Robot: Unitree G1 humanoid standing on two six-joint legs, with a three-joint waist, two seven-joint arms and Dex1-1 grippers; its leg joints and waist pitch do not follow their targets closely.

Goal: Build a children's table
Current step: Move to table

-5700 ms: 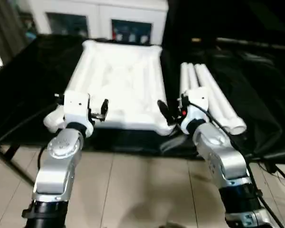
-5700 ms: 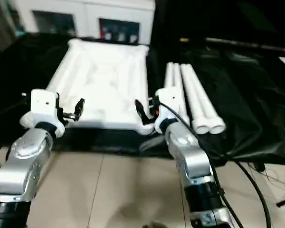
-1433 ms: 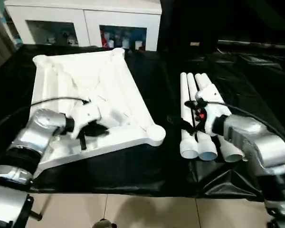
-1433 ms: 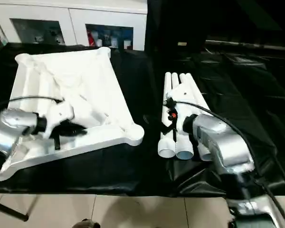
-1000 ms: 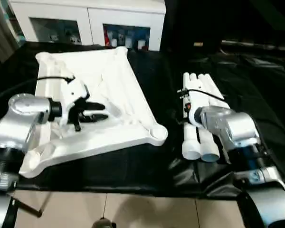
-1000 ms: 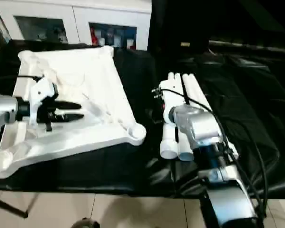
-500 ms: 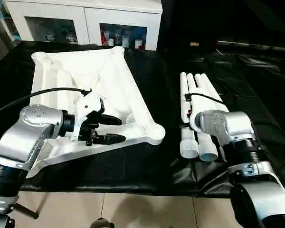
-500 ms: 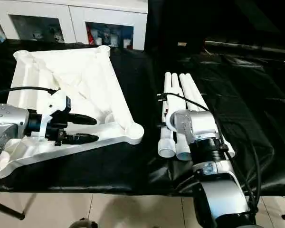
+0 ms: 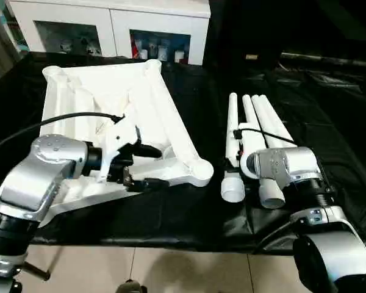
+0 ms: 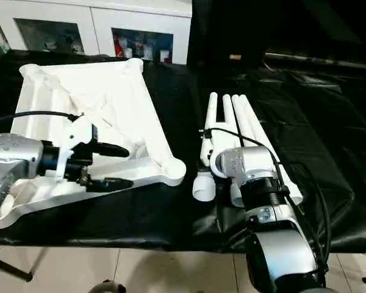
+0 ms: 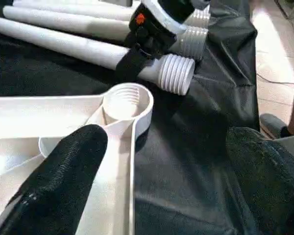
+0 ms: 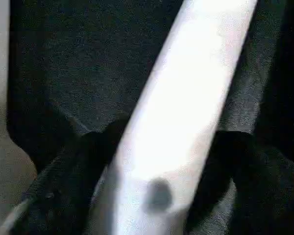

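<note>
Right wrist view: my right tool [image 12: 152, 161] straddles leg [image 9: 232, 143], not clamped; left tool [image 9: 143, 166] open over tabletop [image 9: 110, 104] corner socket [image 11: 127, 100] near bench [image 9: 189, 213] front edge. Risk: loose grip, leg rolls off.

It looks like a robotics lab or demo room: a bench [image 9: 189, 226] draped in black cloth, a white glass-fronted cabinet [image 9: 116, 30] of small items behind it, and pale tiled floor [image 9: 171, 268] below.
</note>
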